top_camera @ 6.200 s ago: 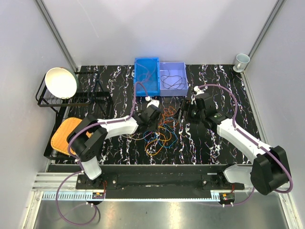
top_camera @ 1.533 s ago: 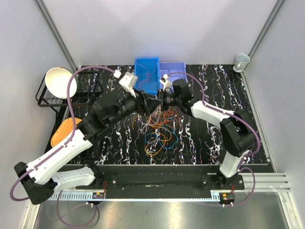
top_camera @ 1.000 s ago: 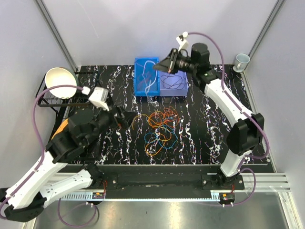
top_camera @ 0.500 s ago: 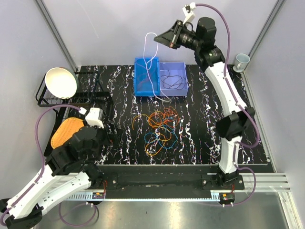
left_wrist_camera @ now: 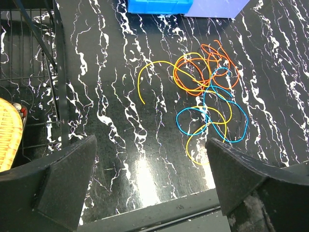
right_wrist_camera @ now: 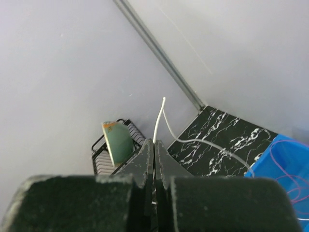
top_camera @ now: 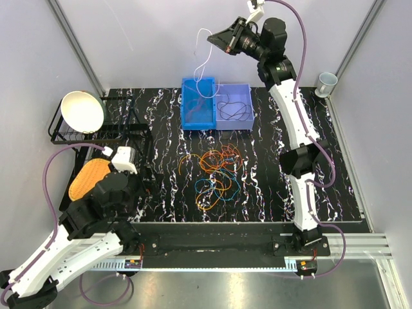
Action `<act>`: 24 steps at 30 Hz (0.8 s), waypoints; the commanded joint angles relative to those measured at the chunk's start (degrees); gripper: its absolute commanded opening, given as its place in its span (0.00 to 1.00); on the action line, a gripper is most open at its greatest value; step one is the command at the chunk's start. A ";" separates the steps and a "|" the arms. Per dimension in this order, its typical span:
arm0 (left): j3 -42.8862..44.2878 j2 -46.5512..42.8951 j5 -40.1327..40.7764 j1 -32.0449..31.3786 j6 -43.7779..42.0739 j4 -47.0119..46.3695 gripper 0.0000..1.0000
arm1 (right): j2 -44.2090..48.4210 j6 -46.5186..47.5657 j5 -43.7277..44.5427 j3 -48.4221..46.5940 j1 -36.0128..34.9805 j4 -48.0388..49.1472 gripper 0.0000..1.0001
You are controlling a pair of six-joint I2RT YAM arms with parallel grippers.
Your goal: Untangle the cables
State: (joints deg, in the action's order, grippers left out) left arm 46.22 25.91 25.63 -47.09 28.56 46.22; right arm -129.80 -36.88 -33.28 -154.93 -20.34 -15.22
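orange, blue, yellow cables (top_camera: 215, 170) tangled flat in heap; white cable (right_wrist_camera: 158, 118) dangling high above blue bin (top_camera: 206, 120).

No legible txt.
No txt, label, brand, no. or sign can be read in the top, left wrist or right wrist views; nothing printed is resolved on any surface shown.
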 commanded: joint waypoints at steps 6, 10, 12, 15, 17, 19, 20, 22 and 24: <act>0.28 -0.69 1.62 -0.19 0.01 -2.80 0.99 | -7.13 0.23 5.76 -2.74 0.30 13.20 0.00; 0.19 -0.86 1.71 -0.19 0.01 -2.88 0.99 | -10.47 -0.64 5.42 -2.66 0.30 14.69 0.00; 0.28 -0.86 1.79 -0.19 -0.08 -2.80 0.99 | -11.53 -0.73 5.33 -1.43 0.30 14.70 0.00; 0.28 -0.60 1.71 -0.19 0.01 -2.62 0.99 | -12.32 -0.21 5.50 0.50 0.21 14.70 0.00; 0.28 -0.34 1.62 -0.19 0.01 -2.80 0.99 | -12.93 0.49 5.77 1.47 0.30 14.78 0.00; 0.28 -0.25 1.53 -0.19 -0.17 -2.80 0.99 | -13.55 0.93 6.03 1.83 0.38 14.78 0.00; 0.28 -0.16 1.44 -0.19 -0.08 -2.80 0.99 | -13.73 1.11 6.47 1.91 0.21 14.70 0.00; 0.28 -0.07 1.44 -0.19 -0.17 -2.80 0.99 | -14.51 1.64 6.82 1.65 0.21 14.52 0.00; 0.19 -0.16 1.53 -0.19 -0.08 -2.88 0.99 | -14.43 1.99 7.09 1.30 0.21 13.91 0.00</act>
State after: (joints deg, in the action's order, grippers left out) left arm 46.22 25.61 25.98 -47.09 28.56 46.19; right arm -144.05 -36.67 -27.79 -152.53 -20.21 -4.05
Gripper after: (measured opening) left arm 0.987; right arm 0.012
